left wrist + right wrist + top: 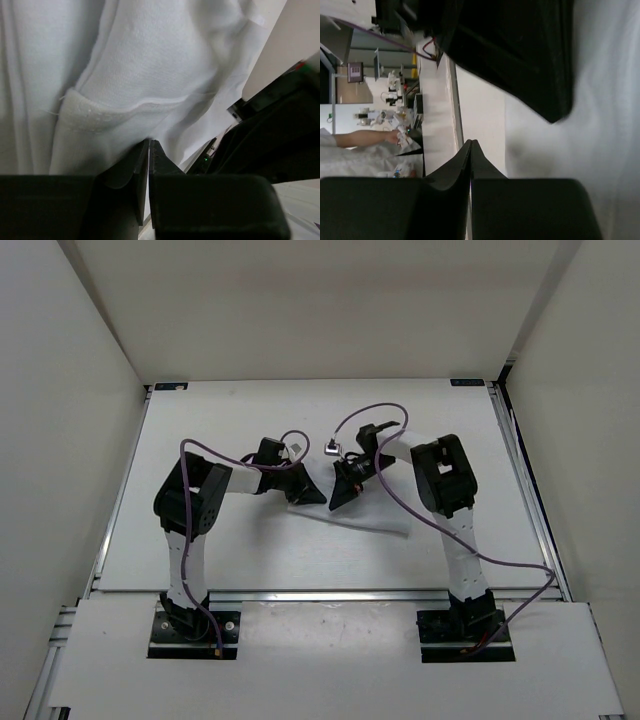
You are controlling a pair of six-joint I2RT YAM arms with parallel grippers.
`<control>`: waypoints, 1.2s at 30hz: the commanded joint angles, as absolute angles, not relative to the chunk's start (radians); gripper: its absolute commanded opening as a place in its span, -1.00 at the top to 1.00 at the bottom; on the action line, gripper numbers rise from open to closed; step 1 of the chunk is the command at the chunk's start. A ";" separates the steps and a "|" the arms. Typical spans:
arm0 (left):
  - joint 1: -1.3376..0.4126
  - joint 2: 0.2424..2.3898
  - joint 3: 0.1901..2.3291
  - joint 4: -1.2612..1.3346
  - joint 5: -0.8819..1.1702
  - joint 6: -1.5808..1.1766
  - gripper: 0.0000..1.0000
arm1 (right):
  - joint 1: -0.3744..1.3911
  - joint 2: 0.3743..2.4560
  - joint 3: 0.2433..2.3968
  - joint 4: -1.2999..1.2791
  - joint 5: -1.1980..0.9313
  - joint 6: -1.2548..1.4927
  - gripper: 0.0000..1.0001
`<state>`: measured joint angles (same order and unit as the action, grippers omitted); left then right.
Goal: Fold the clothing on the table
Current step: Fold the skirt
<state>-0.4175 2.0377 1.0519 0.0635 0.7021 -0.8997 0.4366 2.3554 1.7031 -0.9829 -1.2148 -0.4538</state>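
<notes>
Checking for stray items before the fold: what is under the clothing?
The clothing lies on the table, and only bare table shows around its edges. Whatever is beneath it is covered by the cloth. From above, the left gripper and right gripper also hide one end.

Through the right wrist camera you are looking out into a room beyond. A person's forearm [362, 136] is showing at the left edge, reaching toward some small white clutter [402, 137]. A dark framed panel [355, 71] is hanging above it. In the overhead view, a black bracket [168, 387] is sitting far left and a second bracket [466, 383] far right.
</notes>
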 commanded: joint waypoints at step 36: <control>-0.403 1.927 0.871 0.204 0.690 -0.951 0.68 | 0.420 2.296 1.545 -1.072 -0.899 -0.514 1.00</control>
<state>-0.4004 1.9675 0.8898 0.1963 0.7189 -0.9524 0.4057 2.2673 1.4990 -1.1202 -0.9600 -0.5453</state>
